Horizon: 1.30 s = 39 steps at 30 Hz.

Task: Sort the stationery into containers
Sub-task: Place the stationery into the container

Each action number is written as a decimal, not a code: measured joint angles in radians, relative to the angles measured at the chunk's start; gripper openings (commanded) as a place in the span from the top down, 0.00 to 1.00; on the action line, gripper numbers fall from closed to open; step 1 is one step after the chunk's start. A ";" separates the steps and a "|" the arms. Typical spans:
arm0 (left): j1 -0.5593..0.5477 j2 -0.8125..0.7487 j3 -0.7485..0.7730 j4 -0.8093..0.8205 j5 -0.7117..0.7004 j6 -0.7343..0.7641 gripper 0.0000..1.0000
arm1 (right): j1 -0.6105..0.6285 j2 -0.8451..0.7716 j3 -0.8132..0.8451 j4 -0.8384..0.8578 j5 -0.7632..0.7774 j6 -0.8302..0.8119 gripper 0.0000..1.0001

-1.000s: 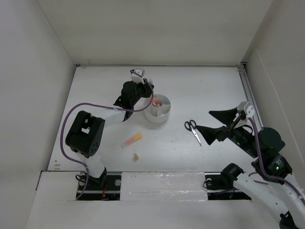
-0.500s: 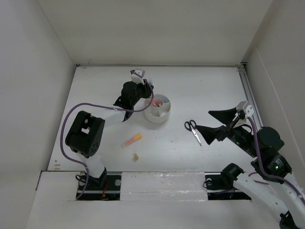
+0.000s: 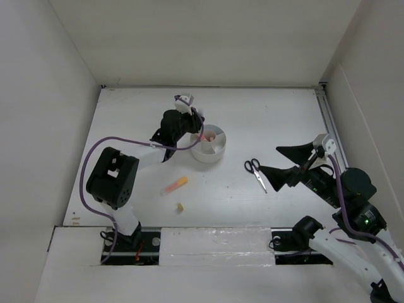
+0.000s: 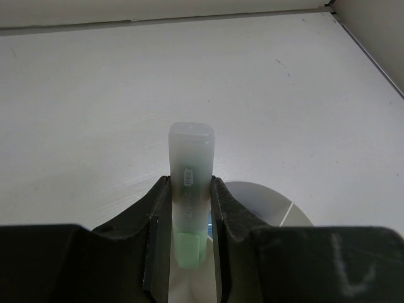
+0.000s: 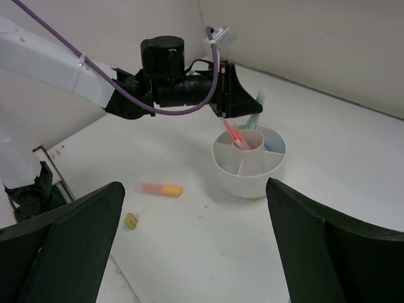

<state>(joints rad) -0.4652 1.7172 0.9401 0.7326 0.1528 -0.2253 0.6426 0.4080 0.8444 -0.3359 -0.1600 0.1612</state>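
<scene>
White walls (image 3: 189,38) box in a white table (image 3: 284,120). One round organizer (image 3: 208,155) stands mid-frame, with pink pens (image 5: 237,137) in its middle cup, count unclear. The left gripper (image 4: 189,208) clamps one green highlighter (image 4: 190,183) over its edge. One orange highlighter (image 3: 175,185) and one eraser bit (image 3: 180,206) lie lower left of it, and one pair of scissors (image 3: 255,172) to its right. The right gripper (image 3: 283,164) gapes, empty.

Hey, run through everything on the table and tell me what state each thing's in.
Round white plastic organizer: upright, partly filled.
Thin pink pens: leaning in its central cup.
Stubby green highlighter: upright, clamped over organizer.
Left claw: shut on it.
Right claw: open, empty.
Orange highlighter: lying flat, unsorted.
Black-handled scissors: lying flat, closed.
Yellowish eraser bit: loose, unsorted.
</scene>
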 measured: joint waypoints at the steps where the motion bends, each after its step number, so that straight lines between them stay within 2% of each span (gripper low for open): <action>1: 0.000 0.000 0.000 -0.001 0.001 0.000 1.00 | 0.000 0.000 0.000 0.000 0.000 0.000 0.00; 5: 0.000 0.000 0.000 -0.006 0.005 0.001 1.00 | 0.000 0.000 0.000 0.000 0.000 0.000 0.00; 8: 0.000 0.000 0.000 -0.010 0.006 0.002 0.96 | 0.000 0.000 0.000 0.000 0.000 0.000 0.00; 11: 0.000 -0.008 -0.002 -0.017 0.008 0.002 0.82 | 0.000 0.000 0.000 0.000 0.000 0.000 0.00; 17: 0.000 -0.061 -0.036 -0.018 0.008 0.005 0.73 | 0.000 0.000 0.000 0.000 0.000 0.000 0.00; 32: 0.000 -0.088 -0.042 -0.012 0.007 0.010 0.81 | 0.000 0.000 0.000 0.000 0.000 0.000 0.00; 33: 0.000 -0.088 -0.042 -0.012 0.005 0.011 0.85 | 0.000 0.000 0.000 0.000 0.000 0.000 0.00; 39: 0.000 -0.088 -0.042 -0.013 0.000 0.019 0.82 | 0.000 0.000 0.000 0.001 0.000 0.000 0.00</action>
<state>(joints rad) -0.4652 1.6295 0.8978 0.7200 0.1524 -0.2062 0.6426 0.4080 0.8444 -0.3351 -0.1600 0.1612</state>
